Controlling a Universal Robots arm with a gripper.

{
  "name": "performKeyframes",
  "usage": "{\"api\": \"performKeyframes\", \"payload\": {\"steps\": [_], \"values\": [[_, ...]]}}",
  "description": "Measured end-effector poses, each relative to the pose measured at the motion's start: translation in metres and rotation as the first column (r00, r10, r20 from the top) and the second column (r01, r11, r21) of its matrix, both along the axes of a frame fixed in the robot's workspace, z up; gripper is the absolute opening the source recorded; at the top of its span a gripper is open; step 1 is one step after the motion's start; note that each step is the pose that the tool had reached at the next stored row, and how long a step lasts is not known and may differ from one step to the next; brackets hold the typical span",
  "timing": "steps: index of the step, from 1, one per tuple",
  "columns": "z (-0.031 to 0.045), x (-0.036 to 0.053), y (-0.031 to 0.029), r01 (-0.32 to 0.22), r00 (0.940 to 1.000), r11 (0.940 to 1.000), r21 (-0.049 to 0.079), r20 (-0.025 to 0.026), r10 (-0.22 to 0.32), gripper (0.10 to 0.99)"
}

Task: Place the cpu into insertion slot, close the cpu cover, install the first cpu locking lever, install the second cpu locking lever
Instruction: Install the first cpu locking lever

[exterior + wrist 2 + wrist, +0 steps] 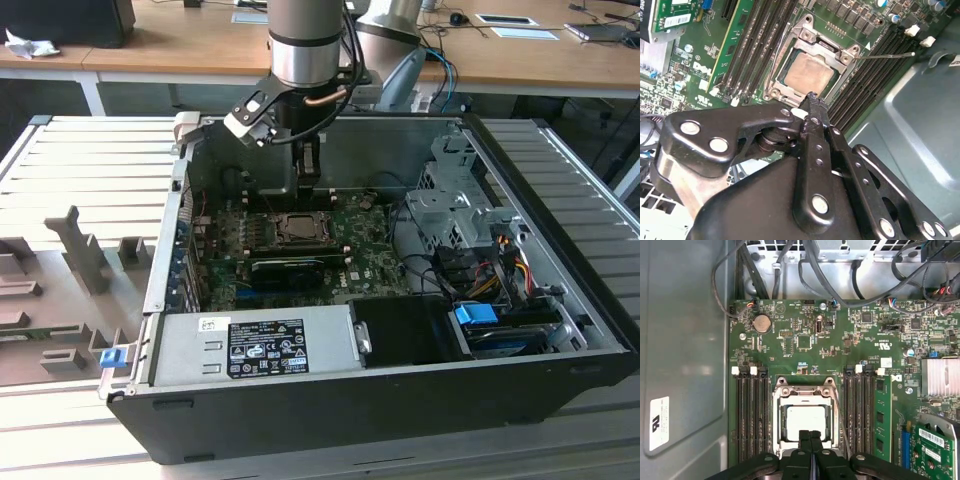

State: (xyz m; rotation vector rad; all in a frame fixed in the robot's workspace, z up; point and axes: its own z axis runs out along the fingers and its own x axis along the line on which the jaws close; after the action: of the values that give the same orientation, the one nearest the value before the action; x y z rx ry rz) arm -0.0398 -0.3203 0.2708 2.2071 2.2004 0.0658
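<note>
The cpu [806, 422] [807, 74] lies flat in the insertion slot [298, 228] on the green motherboard [805, 340]. The cpu cover [802, 389] [840, 54] lies down around the chip, whose pale face shows through its window. A thin wire locking lever [887, 55] [841, 425] stands free beside the socket. My gripper [810, 436] [813, 98] [310, 178] hangs just above the socket's edge, fingers pressed together with nothing between them.
Black memory slots [751, 420] flank the socket on both sides. A black ridged card [288, 268] sits in front of the socket, a grey power supply [255, 345] at the case's front, and drive cages with cables [470, 230] at the exterior view's right.
</note>
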Motion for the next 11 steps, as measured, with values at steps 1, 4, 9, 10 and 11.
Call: {"api": "performKeyframes", "payload": {"steps": [1,4,9,10,11], "values": [[0.0015,0.0,0.0,0.0,1.0,1.0,0.0,0.0,0.0,0.106],[0.0112,0.0,0.0,0.0,1.0,1.0,0.0,-0.0001,0.0,0.106],[0.011,0.0,0.0,-0.101,0.9949,0.9949,0.0,0.0,0.101,0.106],[0.011,0.0,0.0,-0.108,0.9942,0.9942,0.0,-0.0001,0.108,0.106],[0.0111,0.0,-0.0001,-0.114,0.9935,0.9935,0.0,-0.0001,0.114,0.106]]}}
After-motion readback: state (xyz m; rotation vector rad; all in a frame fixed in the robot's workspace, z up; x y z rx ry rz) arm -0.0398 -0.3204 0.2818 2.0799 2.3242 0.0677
